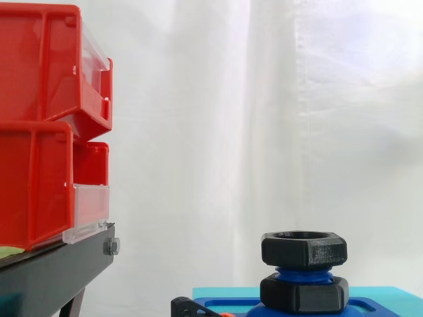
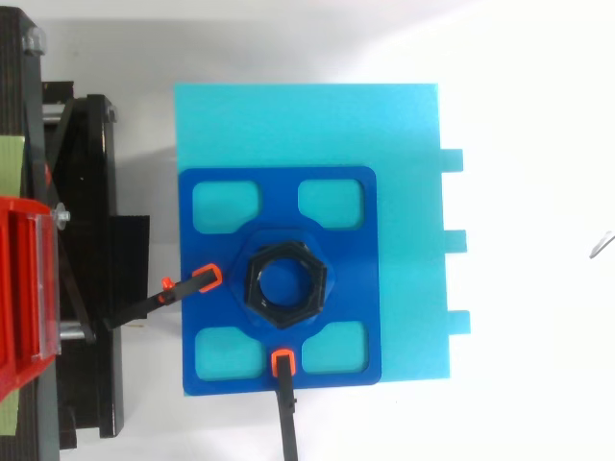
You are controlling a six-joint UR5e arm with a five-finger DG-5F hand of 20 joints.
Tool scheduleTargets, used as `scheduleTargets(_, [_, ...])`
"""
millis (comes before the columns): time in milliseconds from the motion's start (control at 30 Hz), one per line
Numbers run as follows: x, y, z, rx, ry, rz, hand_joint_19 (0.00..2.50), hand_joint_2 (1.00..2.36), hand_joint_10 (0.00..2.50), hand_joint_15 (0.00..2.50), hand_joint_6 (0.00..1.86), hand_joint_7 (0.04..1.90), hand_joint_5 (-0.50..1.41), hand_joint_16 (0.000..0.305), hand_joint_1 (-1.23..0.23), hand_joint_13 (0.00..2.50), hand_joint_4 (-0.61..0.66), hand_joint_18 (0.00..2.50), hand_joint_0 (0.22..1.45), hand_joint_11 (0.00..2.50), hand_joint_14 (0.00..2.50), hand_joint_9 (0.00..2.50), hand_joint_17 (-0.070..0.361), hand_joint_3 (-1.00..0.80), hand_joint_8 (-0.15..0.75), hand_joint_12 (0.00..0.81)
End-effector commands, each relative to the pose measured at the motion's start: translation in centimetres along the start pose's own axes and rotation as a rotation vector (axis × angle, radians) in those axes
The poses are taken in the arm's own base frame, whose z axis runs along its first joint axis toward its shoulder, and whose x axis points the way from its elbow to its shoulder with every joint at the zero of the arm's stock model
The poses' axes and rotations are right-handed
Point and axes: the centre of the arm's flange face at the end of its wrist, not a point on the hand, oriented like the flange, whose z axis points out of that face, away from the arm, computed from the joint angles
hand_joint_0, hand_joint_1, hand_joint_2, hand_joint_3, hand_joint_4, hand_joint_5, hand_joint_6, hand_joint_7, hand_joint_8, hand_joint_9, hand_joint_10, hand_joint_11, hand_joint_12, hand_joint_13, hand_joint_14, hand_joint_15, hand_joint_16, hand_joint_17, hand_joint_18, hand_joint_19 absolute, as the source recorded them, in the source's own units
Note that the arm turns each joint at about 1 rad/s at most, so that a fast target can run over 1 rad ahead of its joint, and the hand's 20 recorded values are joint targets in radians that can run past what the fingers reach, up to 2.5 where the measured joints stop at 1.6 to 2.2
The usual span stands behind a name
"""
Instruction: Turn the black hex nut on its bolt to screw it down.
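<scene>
Side view shows you the black hex nut (image 1: 303, 248) high on its bolt (image 1: 303, 273), plate (image 2: 221, 250) clamped steady; fingers' state: cannot tell.

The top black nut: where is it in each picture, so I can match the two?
Side view: top black nut low, right of centre, on the blue bolt, above a second black nut.
Top view: top black nut as a six-sided ring, middle of the dark blue plate.
Shared landmark: the light blue board underneath.
</scene>
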Motion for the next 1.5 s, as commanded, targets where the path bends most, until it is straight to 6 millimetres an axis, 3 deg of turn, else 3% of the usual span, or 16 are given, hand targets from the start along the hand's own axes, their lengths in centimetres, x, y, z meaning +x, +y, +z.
scheduleTargets(0, [0.0, 0.0, 0.0, 0.0, 0.0, 0.0, 0.45, 1.0, 0.0, 0.0, 0.5, 0.64, -0.22, 0.05, -0.48, 0.44, 0.14, 0.47, 0.54, 0.0, 0.0, 0.5, 0.112, -0.5, 0.284, 0.32])
scheduleTargets(767, [0.2, -0.2, 0.4, 0.005, -0.011, -0.036, 0.47, 1.0, 0.0, 0.0, 0.5, 0.65, -0.2, 0.049, -0.49, 0.45, 0.16, 0.46, 0.55, 0.02, 0.0, 0.59, 0.109, -0.49, 0.276, 0.27])
scheduleTargets(867, [1.6, -2.5, 2.9, 0.027, 0.007, -0.101, 0.47, 1.0, 0.0, 0.0, 0.5, 0.66, -0.2, 0.048, -0.49, 0.44, 0.16, 0.46, 0.55, 0.01, 0.0, 0.57, 0.109, -0.49, 0.267, 0.261])
scheduleTargets(1000, [2.7, -4.2, 5.9, -0.003, 0.014, -0.124, 0.48, 1.0, 0.0, 0.0, 0.5, 0.66, -0.2, 0.048, -0.49, 0.42, 0.16, 0.45, 0.55, 0.02, 0.0, 0.53, 0.108, -0.49, 0.256, 0.25])
scheduleTargets(1033, [2.7, -4.2, 5.9, -0.003, 0.014, -0.124, 0.48, 1.0, 0.0, 0.0, 0.5, 0.66, -0.2, 0.048, -0.49, 0.42, 0.16, 0.45, 0.55, 0.02, 0.0, 0.53, 0.107, -0.49, 0.255, 0.25])
scheduleTargets(1067, [3.1, -4.3, 7.1, -0.032, 0.012, -0.133, 0.48, 1.0, 0.0, 0.0, 0.5, 0.66, -0.2, 0.048, -0.49, 0.42, 0.16, 0.45, 0.55, 0.01, 0.0, 0.53, 0.107, -0.49, 0.255, 0.249])
scheduleTargets(1100, [3.5, -4.4, 9.8, -0.076, 0.003, -0.157, 0.48, 1.0, 0.0, 0.0, 0.5, 0.66, -0.2, 0.048, -0.49, 0.42, 0.16, 0.45, 0.55, 0.02, 0.0, 0.53, 0.107, -0.49, 0.254, 0.249])
scheduleTargets(1300, [4.1, -4.9, 14.9, -0.095, 0.015, -0.194, 0.49, 1.0, 0.0, 0.0, 0.5, 0.66, -0.2, 0.048, -0.49, 0.42, 0.16, 0.45, 0.55, 0.02, 0.0, 0.52, 0.107, -0.49, 0.251, 0.247])
scheduleTargets(1367, [3.9, -4.4, 16.4, -0.106, 0.017, -0.211, 0.49, 1.0, 0.0, 0.0, 0.5, 0.66, -0.2, 0.048, -0.49, 0.42, 0.16, 0.46, 0.56, 0.02, 0.0, 0.52, 0.107, -0.48, 0.25, 0.247])
scheduleTargets(1467, [4.1, -3.8, 16.7, -0.119, 0.013, -0.245, 0.49, 1.0, 0.0, 0.0, 0.5, 0.66, -0.2, 0.048, -0.5, 0.42, 0.16, 0.46, 0.56, 0.03, 0.0, 0.51, 0.108, -0.48, 0.246, 0.247])
